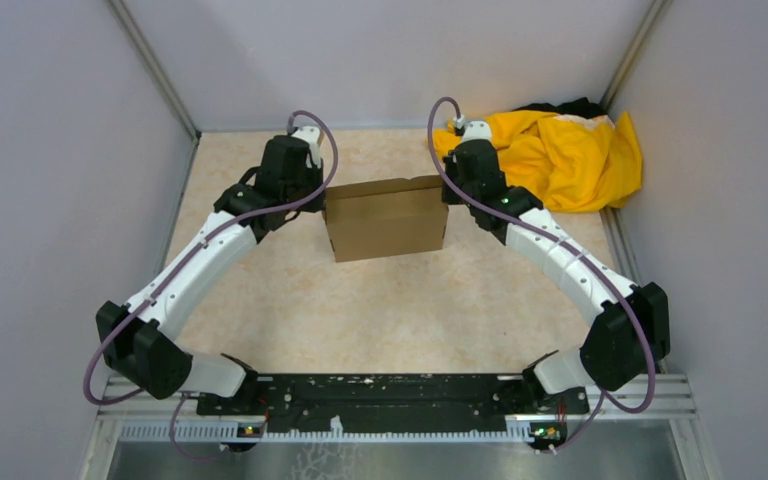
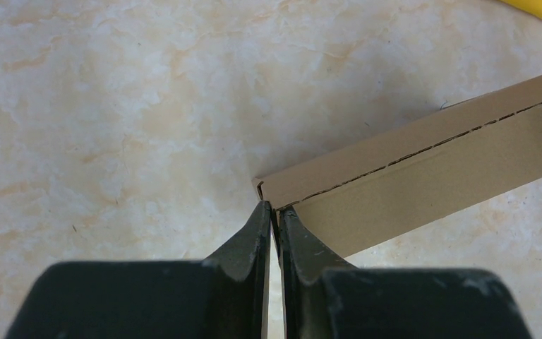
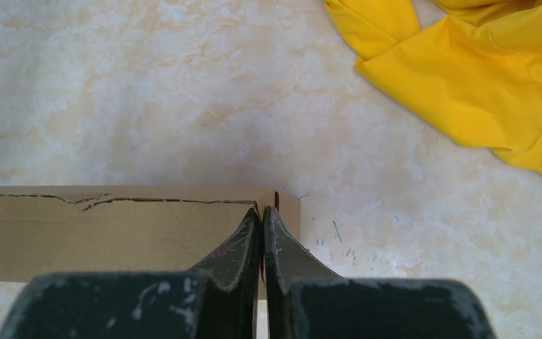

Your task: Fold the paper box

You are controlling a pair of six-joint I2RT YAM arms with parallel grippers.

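The paper box [image 1: 385, 222] stands across the middle, pinched at its 2 top corners by my left gripper [image 2: 272, 209] and right gripper [image 3: 261, 210], so nothing passes between them. The table [image 1: 360, 315] nearer my bases lies open. A yellow cloth [image 1: 560, 150] fills the far right corner, near my right gripper. The far left looks bare, though part of it is hidden.
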